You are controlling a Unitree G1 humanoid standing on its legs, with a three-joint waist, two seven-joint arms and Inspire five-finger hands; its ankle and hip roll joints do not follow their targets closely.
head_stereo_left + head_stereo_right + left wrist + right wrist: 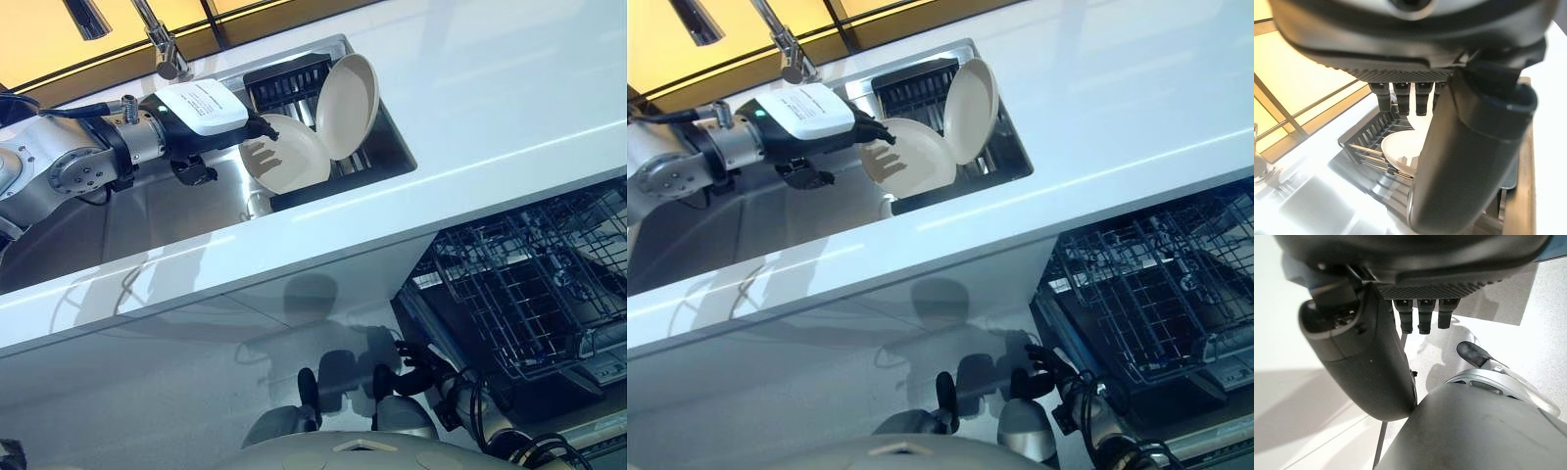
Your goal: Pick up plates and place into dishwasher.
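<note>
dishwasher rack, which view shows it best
The left eye view: the dishwasher rack shows as a pulled-out dark wire basket below the white counter, with no plates seen in it. The right eye view shows the same rack from slightly aside. The wrist views look elsewhere, toward the sink and the floor.

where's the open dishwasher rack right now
The dishwasher rack sits pulled out at the lower right of the left eye view, below the white counter and right of the sink.
</note>
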